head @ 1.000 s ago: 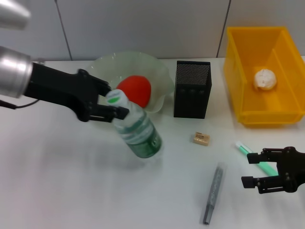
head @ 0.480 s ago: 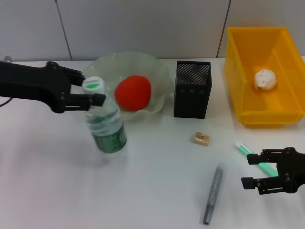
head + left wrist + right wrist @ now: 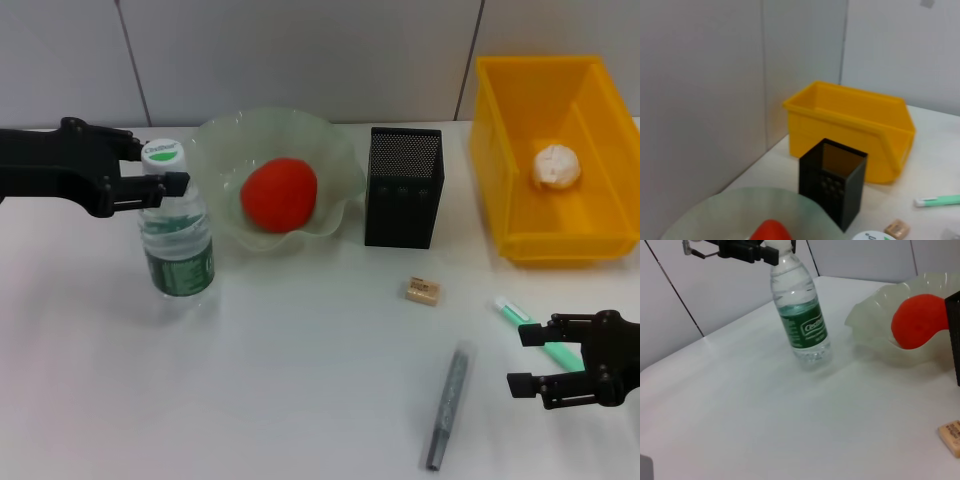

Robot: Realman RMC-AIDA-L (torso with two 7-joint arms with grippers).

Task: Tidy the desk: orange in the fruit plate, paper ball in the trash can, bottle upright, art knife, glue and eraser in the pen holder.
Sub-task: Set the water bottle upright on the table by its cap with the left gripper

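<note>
Bottle-righting step, near its end. The left gripper [image 3: 160, 170] is clenched on the cap of the bottle [image 3: 178, 250], which stands upright on the table [image 3: 300, 400] at nine o'clock of the plate [image 3: 215, 140]; the orange [image 3: 280, 193] lies in that plate. The paper ball [image 3: 556, 165] is in the bin [image 3: 500, 150]. The next move likely calls for releasing the cap without tipping the bottle. The right gripper [image 3: 533, 358], fingers parted and grasping nothing, hovers at five o'clock of the eraser [image 3: 422, 290], over the glue [image 3: 525, 320].
</note>
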